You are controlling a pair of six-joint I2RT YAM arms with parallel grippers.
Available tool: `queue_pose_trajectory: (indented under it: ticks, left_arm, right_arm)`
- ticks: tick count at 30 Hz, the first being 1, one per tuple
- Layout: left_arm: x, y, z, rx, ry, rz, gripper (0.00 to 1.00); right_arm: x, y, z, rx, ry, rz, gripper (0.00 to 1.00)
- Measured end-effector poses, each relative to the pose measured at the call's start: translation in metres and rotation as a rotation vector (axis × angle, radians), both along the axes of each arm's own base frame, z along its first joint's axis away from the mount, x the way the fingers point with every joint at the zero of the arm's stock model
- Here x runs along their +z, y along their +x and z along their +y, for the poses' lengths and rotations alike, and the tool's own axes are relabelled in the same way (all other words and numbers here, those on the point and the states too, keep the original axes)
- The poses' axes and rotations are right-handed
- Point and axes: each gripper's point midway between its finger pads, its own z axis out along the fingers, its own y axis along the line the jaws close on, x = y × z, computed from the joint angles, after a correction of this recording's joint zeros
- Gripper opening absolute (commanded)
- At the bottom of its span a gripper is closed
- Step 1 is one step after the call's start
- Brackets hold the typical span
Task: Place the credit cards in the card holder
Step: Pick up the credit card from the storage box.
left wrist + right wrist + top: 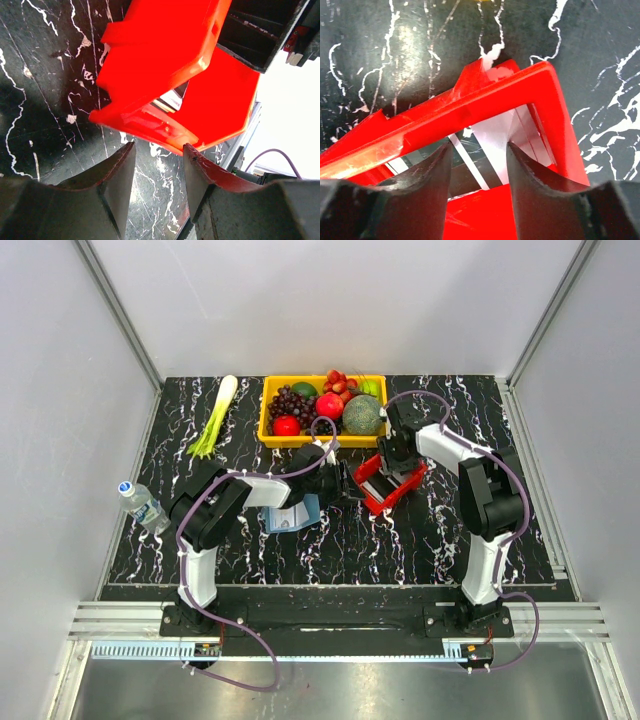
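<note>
The red tray [388, 490] sits mid-table with the credit cards [506, 134] in it: white ones and a dark one [470, 172]. A sliver of card [172, 99] shows under the tray's rim [165, 65] in the left wrist view. My right gripper [479, 147] is open, its tips inside the tray [470, 110] over the cards, holding nothing; it is above the tray in the top view [397, 462]. My left gripper [159, 151] is open and empty, just beside the tray's left edge [342, 485]. The blue card holder [300, 512] lies open left of the tray, partly under my left arm.
A yellow basket [268, 410] of fruit stands at the back centre. A green leek [215, 420] lies at the back left. A water bottle [140, 502] lies at the table's left edge. My right gripper's body [265, 30] shows beyond the tray.
</note>
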Motion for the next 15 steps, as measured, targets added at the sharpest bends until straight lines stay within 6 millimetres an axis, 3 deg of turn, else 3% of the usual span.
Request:
queue_pose_trajectory:
  ticks: [7,15]
  left_arm:
    - [-0.003,-0.002,0.001,-0.004,0.005,0.014,0.46]
    - [-0.004,-0.002,0.001,-0.001,0.005,0.017,0.46]
  right_arm:
    - [0.002,-0.008,0.016,0.042,0.098,0.004,0.36]
    - [0.004,-0.042,0.059,0.127,0.320,0.125,0.38]
